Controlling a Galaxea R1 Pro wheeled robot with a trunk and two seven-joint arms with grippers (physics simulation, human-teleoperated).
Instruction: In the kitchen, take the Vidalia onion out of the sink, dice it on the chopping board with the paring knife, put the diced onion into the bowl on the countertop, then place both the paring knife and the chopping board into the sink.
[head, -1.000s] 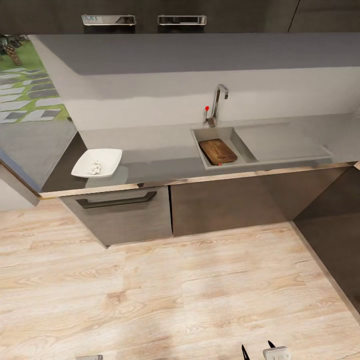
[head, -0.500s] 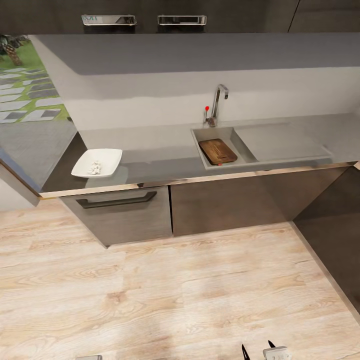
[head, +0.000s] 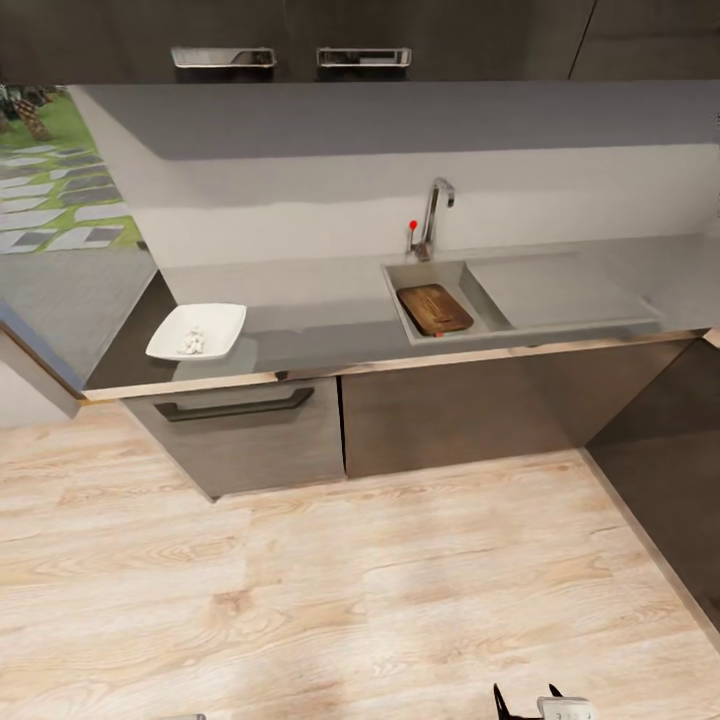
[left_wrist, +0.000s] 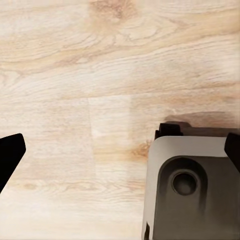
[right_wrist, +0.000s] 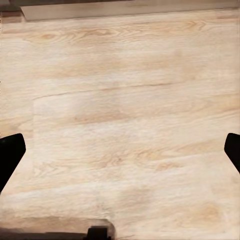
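Note:
The chopping board (head: 435, 309) lies inside the sink (head: 400, 278), under the chrome tap (head: 432, 212). A tiny red speck (head: 438, 333) sits at the basin's near wall; it is too small to tell whether it is the paring knife. On the countertop (head: 310, 310), far to the left, stands the white bowl (head: 222, 322) with pale diced onion bits (head: 191, 341) in it. My right gripper (head: 525, 698) peeks in at the bottom edge, far from the counter. Both wrist views look down at wooden floor: left gripper (left_wrist: 120, 150) open and empty, right gripper (right_wrist: 120, 150) open and empty.
Grey base cabinets with a dark drawer handle (head: 235, 405) stand below the counter. A steel drainboard (head: 550, 290) lies right of the basin. Dark cabinetry (head: 660, 450) juts out at the right. Light wooden floor (head: 350, 590) stretches between me and the counter. Part of my base (left_wrist: 192, 185) is below the left gripper.
The whole head picture has shifted slightly downward, so the camera moved. The board, bowl and onion bits lie as before. Both grippers stay open.

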